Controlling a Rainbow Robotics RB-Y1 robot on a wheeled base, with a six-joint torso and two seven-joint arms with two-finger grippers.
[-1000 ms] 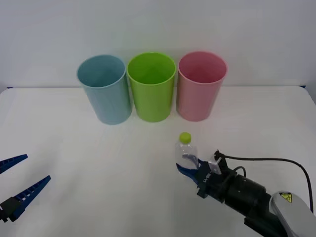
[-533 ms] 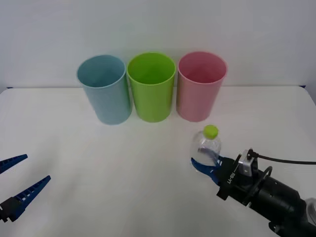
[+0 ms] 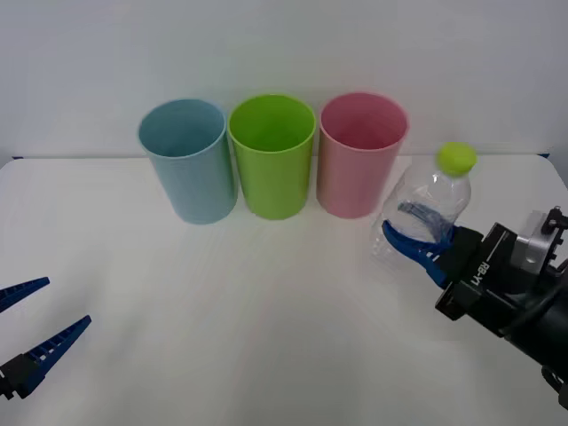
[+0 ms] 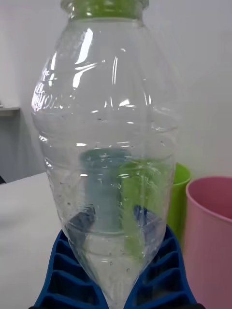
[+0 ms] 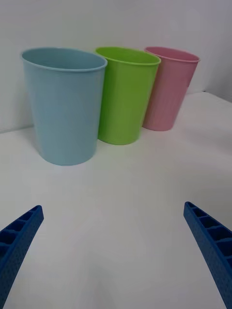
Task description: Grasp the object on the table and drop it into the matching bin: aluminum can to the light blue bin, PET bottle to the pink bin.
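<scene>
Meanwhile the right gripper holds the PET bottle clamped, lifted just beside the pink bin; the green bin and light blue bin stand leftward. Left gripper idles, fingers apart.

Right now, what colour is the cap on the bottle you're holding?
Yellow-green cap on the clear PET bottle in the right gripper; clearest in the front view.

PET bottle right of pink bin; light blue bin leftmost.
</scene>
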